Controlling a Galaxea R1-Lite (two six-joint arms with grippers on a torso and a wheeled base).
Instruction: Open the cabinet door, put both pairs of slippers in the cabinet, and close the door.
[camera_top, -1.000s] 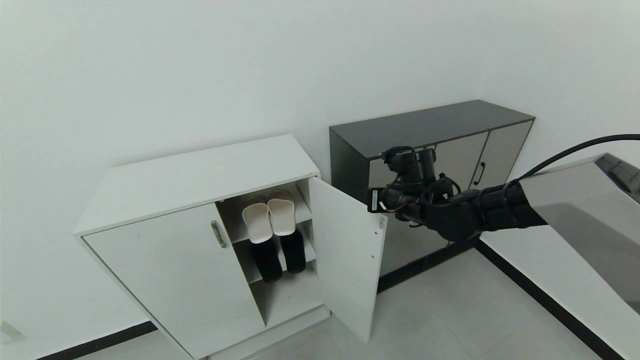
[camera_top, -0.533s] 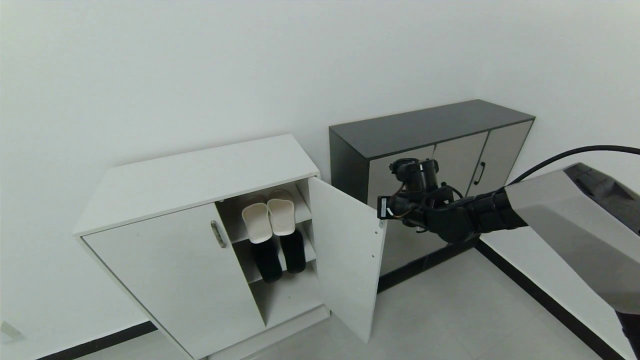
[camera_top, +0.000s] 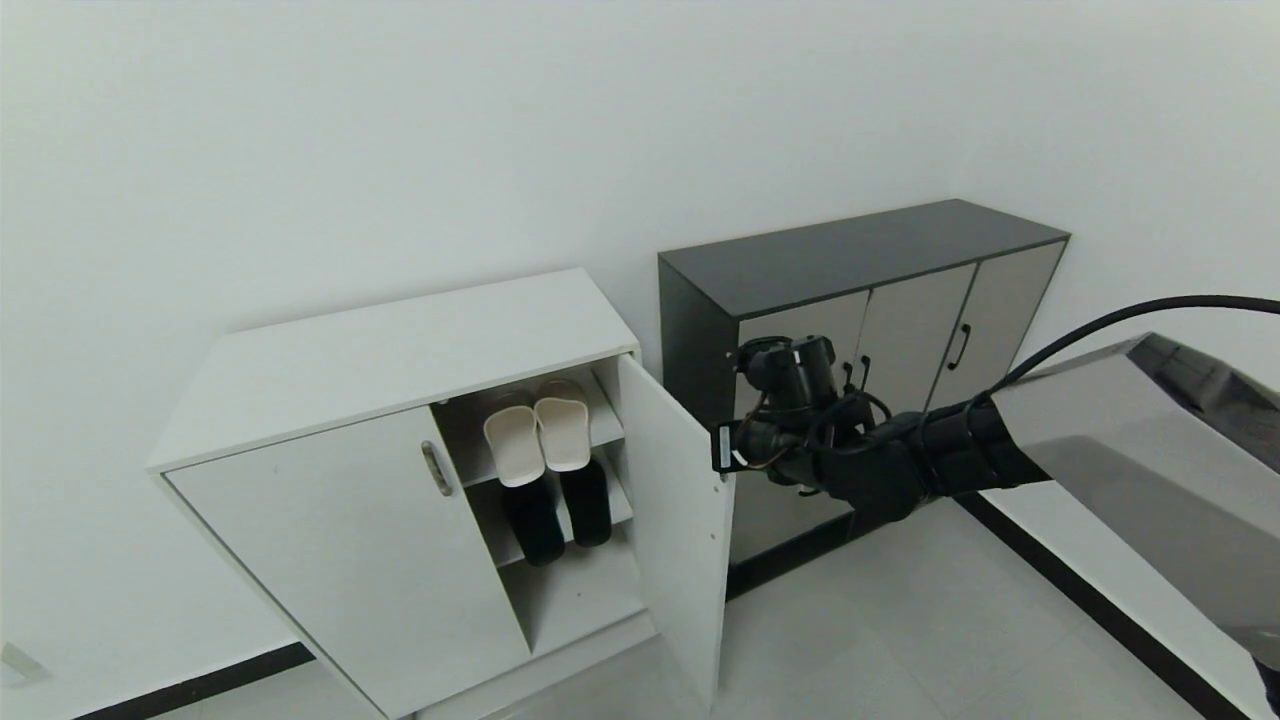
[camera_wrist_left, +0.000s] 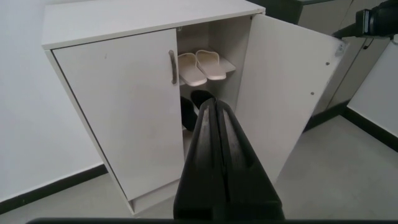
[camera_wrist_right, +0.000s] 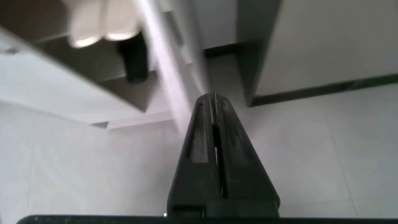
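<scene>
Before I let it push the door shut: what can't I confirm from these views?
- Head view: whether the right claw touches the open door; that face is turned away.
- Head view: black slippers' far ends, hidden under the white slippers.
- Anything behind the closed door.

Cabinet (camera_top: 400, 340): plain white, door (camera_top: 680, 500) included; handle (camera_top: 436, 468) silver-grey

Upper slippers (camera_top: 540, 440): cream white, no pattern

Lower slippers (camera_top: 560, 515): black

Second cabinet (camera_top: 850, 245): dark grey-black top and side, light grey fronts, black handles

Wall (camera_top: 400, 120): white

Floor (camera_top: 900, 620): pale grey tiles

Skirting strip (camera_top: 200, 685): black

Left gripper (camera_wrist_left: 214, 109) and right gripper (camera_wrist_right: 214, 102): black, unpatterned
</scene>
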